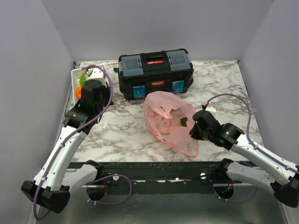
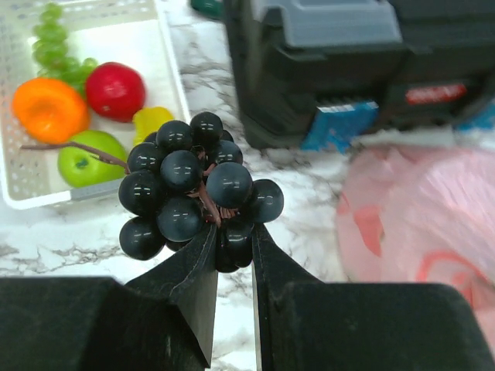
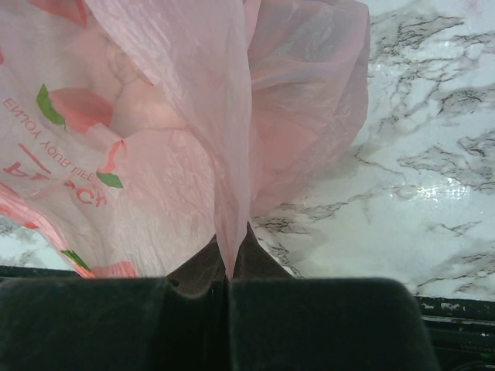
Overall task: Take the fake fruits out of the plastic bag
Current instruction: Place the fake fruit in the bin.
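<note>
My left gripper (image 2: 232,241) is clamped on the dark purple grapes (image 2: 193,185). Its two fingers pinch the bottom of the bunch, and the brown stem sticks out to the left. I hold the bunch up off the marble table (image 1: 121,130), close to the near corner of the white slotted basket (image 2: 175,85). Four fruits lie in that basket: the orange (image 2: 48,108), the red apple (image 2: 114,90), the green apple (image 2: 83,161) and the yellow lemon (image 2: 151,122). A light green grape bunch (image 2: 52,45) sits at the far end. The black toolbox (image 2: 325,62) stands just past the grapes, against the back of the table.

My right gripper (image 3: 230,267) is closed tight on a fold of the plastic bag (image 3: 193,116), with the thin pink film running up from between the fingers. The bag lies in the middle of the table, in front of the toolbox and well apart from the basket, and its mouth gapes open in the top view. Its sides carry a red and green print. I cannot tell whether anything is inside it.
</note>
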`<act>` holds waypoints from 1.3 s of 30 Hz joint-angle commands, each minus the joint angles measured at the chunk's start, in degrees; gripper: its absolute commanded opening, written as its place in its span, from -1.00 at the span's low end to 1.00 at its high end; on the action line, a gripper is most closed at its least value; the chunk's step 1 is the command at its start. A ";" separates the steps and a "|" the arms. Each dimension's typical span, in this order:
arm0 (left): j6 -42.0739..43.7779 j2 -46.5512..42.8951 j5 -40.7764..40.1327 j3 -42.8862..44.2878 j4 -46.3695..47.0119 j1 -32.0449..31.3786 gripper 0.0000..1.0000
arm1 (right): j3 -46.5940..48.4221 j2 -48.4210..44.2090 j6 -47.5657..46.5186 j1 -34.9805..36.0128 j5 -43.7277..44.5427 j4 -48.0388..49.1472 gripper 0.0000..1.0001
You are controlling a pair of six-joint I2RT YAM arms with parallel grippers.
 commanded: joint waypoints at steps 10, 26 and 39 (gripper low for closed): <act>-19.80 18.01 -2.52 8.66 14.79 18.75 -1.00 | -1.43 -4.72 -0.31 0.08 1.60 1.59 -0.99; -28.02 52.25 9.06 37.20 11.26 27.86 -1.00 | -1.33 -4.00 -0.58 0.10 1.23 1.61 -0.99; -31.51 65.38 17.37 43.39 7.76 29.64 -0.88 | -1.16 -4.02 -0.48 0.08 1.39 1.40 -0.99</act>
